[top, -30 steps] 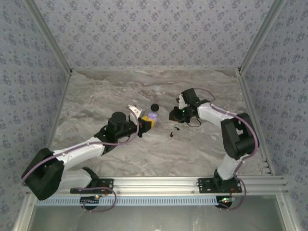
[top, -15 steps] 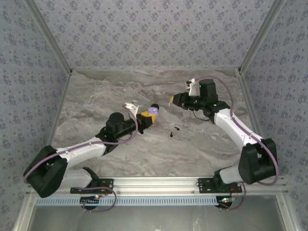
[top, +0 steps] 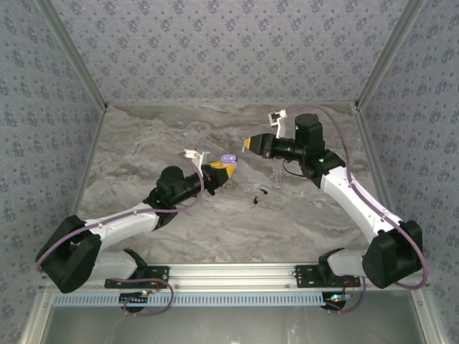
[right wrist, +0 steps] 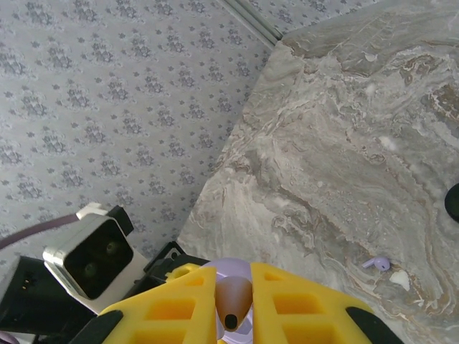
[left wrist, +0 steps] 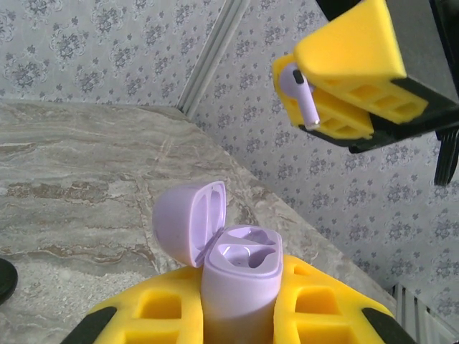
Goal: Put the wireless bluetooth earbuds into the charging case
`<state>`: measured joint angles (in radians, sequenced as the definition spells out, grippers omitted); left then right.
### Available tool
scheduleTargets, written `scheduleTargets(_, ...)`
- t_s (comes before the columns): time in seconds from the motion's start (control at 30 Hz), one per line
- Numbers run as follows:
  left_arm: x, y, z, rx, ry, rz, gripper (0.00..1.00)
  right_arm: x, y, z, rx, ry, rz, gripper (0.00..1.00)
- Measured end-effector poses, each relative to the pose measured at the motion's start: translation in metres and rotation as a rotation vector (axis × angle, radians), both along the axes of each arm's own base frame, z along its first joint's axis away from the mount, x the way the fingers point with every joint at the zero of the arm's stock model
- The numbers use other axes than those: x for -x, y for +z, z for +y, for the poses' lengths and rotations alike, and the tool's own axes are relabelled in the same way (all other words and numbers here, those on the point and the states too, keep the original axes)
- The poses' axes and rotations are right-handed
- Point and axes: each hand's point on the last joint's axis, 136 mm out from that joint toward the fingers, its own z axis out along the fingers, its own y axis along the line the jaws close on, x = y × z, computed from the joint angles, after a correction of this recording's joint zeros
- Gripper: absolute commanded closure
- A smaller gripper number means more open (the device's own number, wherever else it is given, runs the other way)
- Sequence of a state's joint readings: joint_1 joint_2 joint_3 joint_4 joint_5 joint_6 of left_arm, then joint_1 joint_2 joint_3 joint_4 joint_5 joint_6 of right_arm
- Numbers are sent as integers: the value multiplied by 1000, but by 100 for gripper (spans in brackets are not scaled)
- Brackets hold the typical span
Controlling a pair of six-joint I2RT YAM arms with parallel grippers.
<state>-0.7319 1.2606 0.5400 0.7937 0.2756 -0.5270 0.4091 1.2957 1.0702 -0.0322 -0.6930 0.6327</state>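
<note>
The marble table lay open all round both claws, with its walls well back. My left claw was clamped on the lilac charging case, which stood upright with its lid tipped open to one side. My right claw hung above and beyond the case, clear of it, pinching one lilac earbud. The other earbud lay on bare marble well below the right claw.

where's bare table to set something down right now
Bare table: the back-left corner beyond the left gripper, and the near-middle strip along the rail. Crowded: the middle, where the left gripper's charging case sits close to the right gripper holding an earbud, small dark bits just nearer.
</note>
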Motion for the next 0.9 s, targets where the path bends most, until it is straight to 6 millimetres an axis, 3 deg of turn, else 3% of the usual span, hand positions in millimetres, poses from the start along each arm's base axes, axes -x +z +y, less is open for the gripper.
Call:
scheduleTargets(0.33,-2,20,-6,52,-8,5,85,10,0,14,40,37,-72,84)
scheduleTargets(0.9,-1,24,-8,69,-19,23,85,12,7,20,68,42,-129,84)
